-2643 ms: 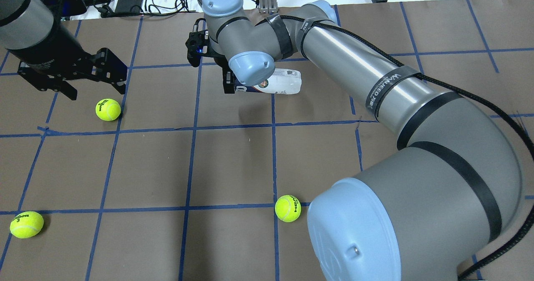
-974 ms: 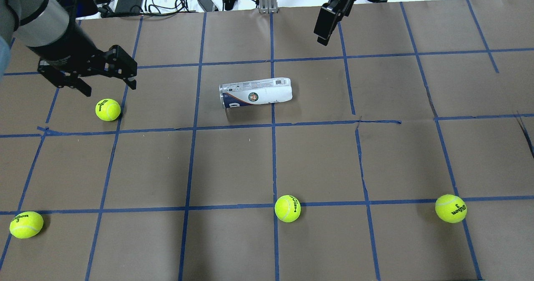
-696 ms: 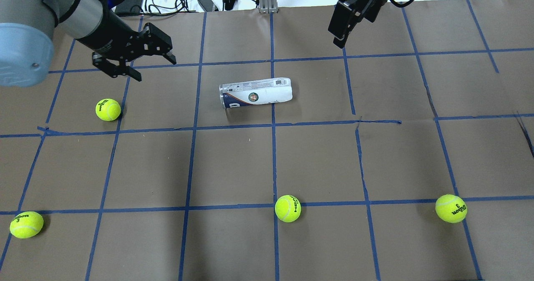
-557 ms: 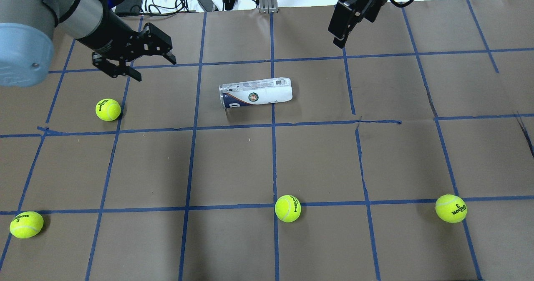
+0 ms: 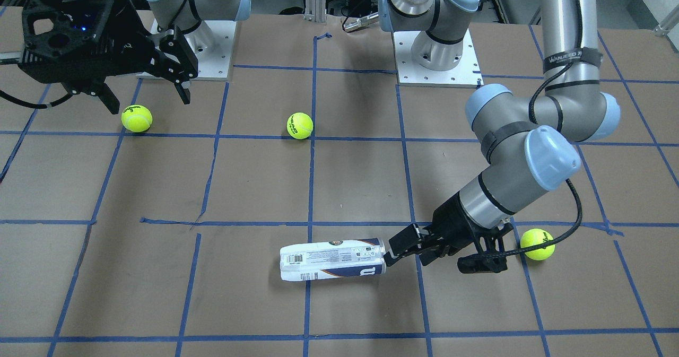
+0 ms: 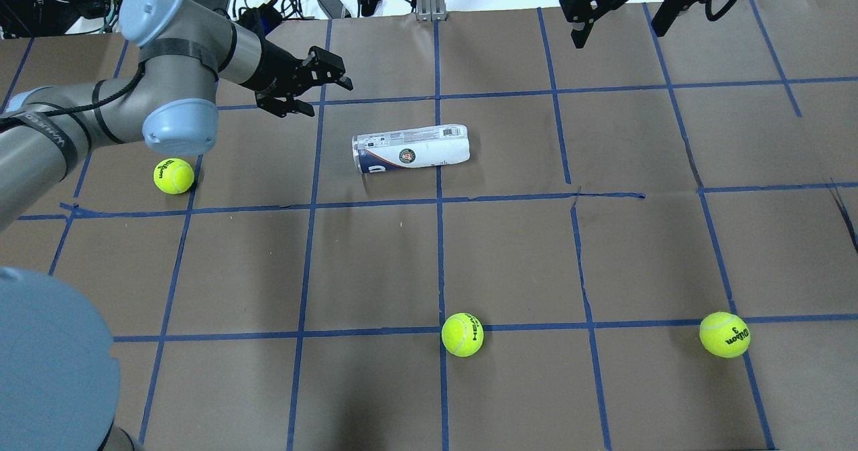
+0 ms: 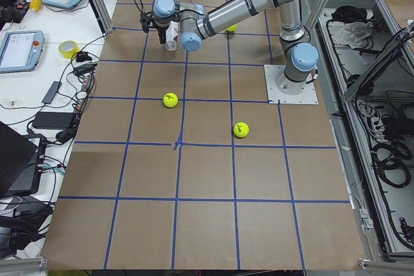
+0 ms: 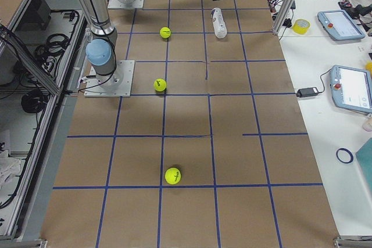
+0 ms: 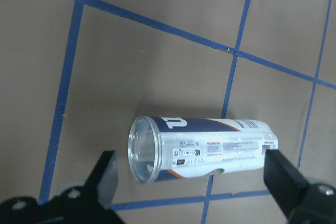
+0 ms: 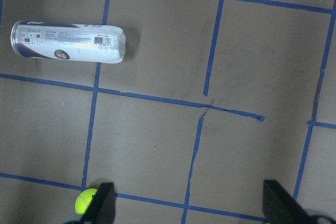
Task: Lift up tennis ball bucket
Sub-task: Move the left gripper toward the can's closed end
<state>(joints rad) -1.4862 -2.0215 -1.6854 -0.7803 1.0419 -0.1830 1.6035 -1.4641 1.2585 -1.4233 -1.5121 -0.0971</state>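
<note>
Right now the left gripper (image 6: 326,96) has its two fingers spread wide with nothing between them. It hangs near the clear end of the tennis ball bucket (image 6: 410,149) and does not touch it. The bucket lies flat on its side on the table (image 6: 509,256), in the far middle part as the robot sees it. The right gripper (image 6: 618,22) is spread open too and holds nothing. It sits up high at the far edge, well apart from the bucket. A few things could go wrong from here. The bucket is round, so if one finger bumps it first, it would likely roll away. Its plastic looks smooth and thin, so a weak squeeze might let it slip and a hard squeeze might dent it. If the fingers close on just the end and not the middle, the long part could droop or swing when it goes up. The left arm's elbow also hangs over one of the tennis balls (image 6: 173,175), so a low swing could knock that ball. Now the count: there is one bucket. There are two grippers, both open. There are five tennis balls in the right side view, one of them partly hidden behind the far gripper, and only three show from overhead.
</note>
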